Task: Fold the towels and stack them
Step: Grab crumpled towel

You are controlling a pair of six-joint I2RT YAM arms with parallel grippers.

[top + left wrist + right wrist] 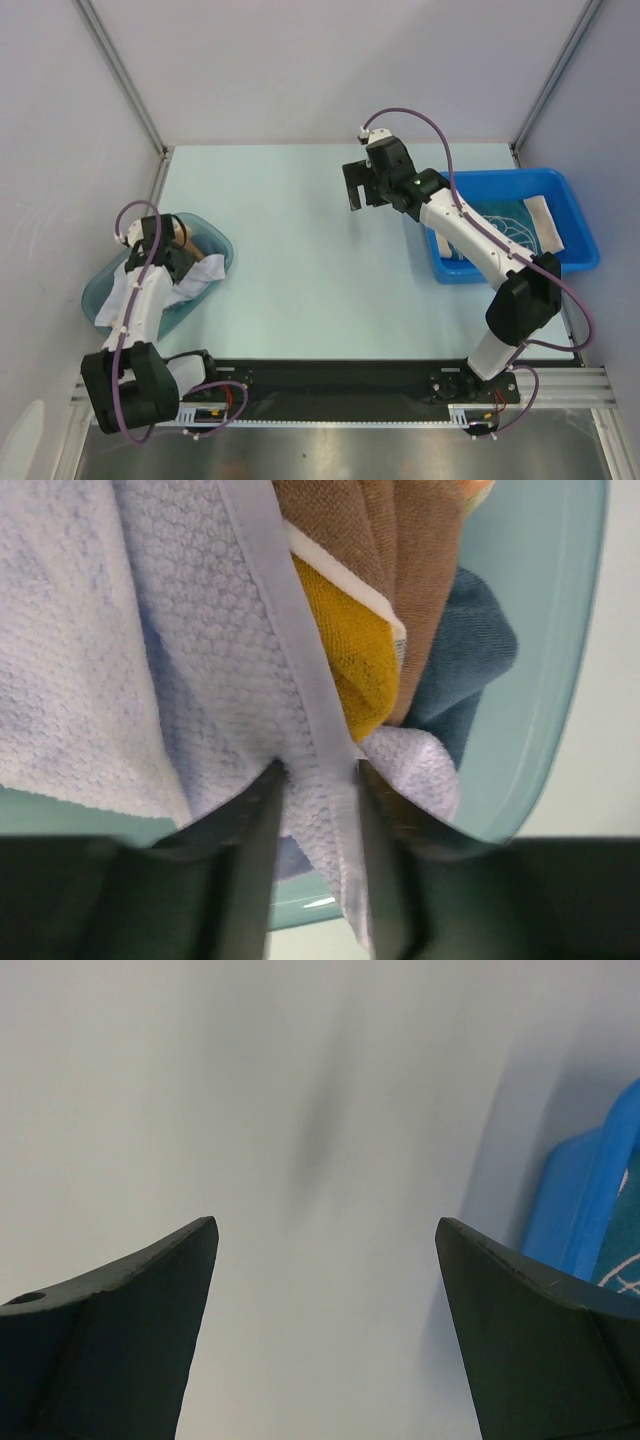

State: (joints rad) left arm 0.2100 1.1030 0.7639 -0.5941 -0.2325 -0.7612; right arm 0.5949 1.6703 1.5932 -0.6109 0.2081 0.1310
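Several towels lie heaped in the translucent teal tub (pixel 217 239) at the left. My left gripper (pixel 315 772) reaches into the tub and is closing on the hemmed edge of the white towel (pixel 150 670), which shows in the top view (pixel 125 290) draped over the tub's near side. The brown towel, a mustard-yellow one and a dark blue one (pixel 465 650) lie beside it; the brown one shows in the top view (pixel 203 270). My right gripper (pixel 358 187) is open and empty above the bare table, its fingertips (pixel 195 1240) wide apart. A teal-blue towel (pixel 505 225) lies in the blue bin.
The blue plastic bin (pixel 580 225) stands at the right and shows at the right wrist view's edge (pixel 590 1200). A pale cloth strip (pixel 548 222) lies in it. Grey walls with metal posts enclose the table (pixel 300 260).
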